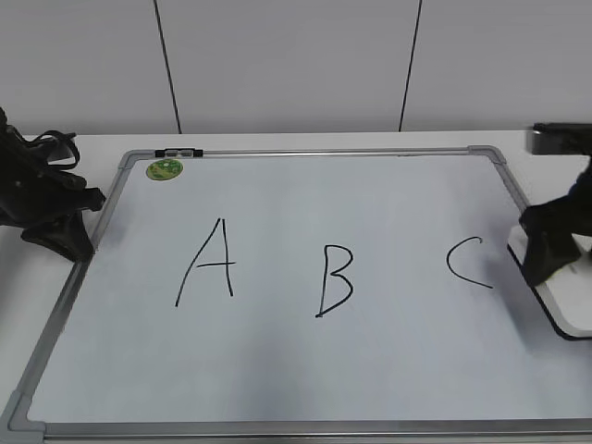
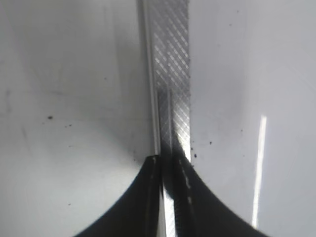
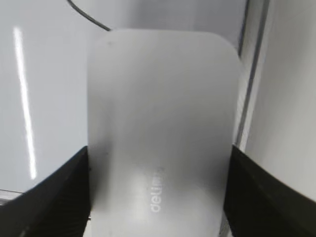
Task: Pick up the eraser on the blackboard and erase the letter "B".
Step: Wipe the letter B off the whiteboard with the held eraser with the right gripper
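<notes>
The blackboard (image 1: pixel 277 370) lies flat with black letters A (image 1: pixel 208 264), "B" (image 1: pixel 335 280) and C (image 1: pixel 467 262). The white eraser (image 1: pixel 566 301) is up in the air over the board's right edge, right of the C. My right gripper (image 1: pixel 546 254) holds it. In the right wrist view the eraser (image 3: pixel 160 133) fills the space between the two fingers of the right gripper (image 3: pixel 158 165), which press against its long sides. My left gripper (image 1: pixel 69 236) is shut and empty at the board's left frame; the left wrist view shows the left gripper's closed tips (image 2: pixel 170 160) over the metal frame (image 2: pixel 173 59).
A round green magnet (image 1: pixel 165 169) sits at the board's far left corner, with a small black clip (image 1: pixel 178 152) on the top frame beside it. White wall panels stand behind the table. In the right wrist view, part of the C stroke (image 3: pixel 86 17) shows beyond the eraser.
</notes>
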Robot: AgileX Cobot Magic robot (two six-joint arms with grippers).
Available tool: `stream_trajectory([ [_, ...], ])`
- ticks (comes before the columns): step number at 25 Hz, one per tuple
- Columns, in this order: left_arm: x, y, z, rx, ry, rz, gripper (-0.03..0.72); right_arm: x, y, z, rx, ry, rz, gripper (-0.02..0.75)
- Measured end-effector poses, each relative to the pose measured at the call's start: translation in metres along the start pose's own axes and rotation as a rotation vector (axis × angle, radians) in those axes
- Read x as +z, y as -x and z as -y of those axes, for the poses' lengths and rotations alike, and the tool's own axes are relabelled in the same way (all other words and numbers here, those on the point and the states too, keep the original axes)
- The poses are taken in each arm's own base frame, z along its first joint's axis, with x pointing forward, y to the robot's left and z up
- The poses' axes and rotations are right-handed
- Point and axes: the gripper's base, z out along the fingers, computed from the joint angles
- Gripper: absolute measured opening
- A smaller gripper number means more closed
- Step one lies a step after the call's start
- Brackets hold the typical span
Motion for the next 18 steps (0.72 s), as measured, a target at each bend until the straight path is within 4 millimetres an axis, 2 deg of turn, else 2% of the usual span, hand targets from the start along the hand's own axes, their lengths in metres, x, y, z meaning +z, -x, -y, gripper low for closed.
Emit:
stream_trajectory([
  [8, 0.000, 0.000, 0.000, 0.000, 0.000, 0.000, 0.034, -0.021, 0.034, -0.082, -0.249, 0.027, 0.095, 0.542],
  [11, 0.000, 0.000, 0.000, 0.000, 0.000, 0.000, 0.034, -0.014, 0.048, -0.111, -0.326, 0.036, 0.087, 0.542],
  [14, 0.000, 0.000, 0.000, 0.000, -0.001, 0.000, 0.034, -0.003, 0.064, -0.132, -0.379, 0.033, 0.068, 0.542],
  [18, 0.000, 0.000, 0.000, 0.000, -0.001, 0.000, 0.034, 0.021, 0.089, -0.145, -0.406, 0.019, 0.018, 0.542],
])
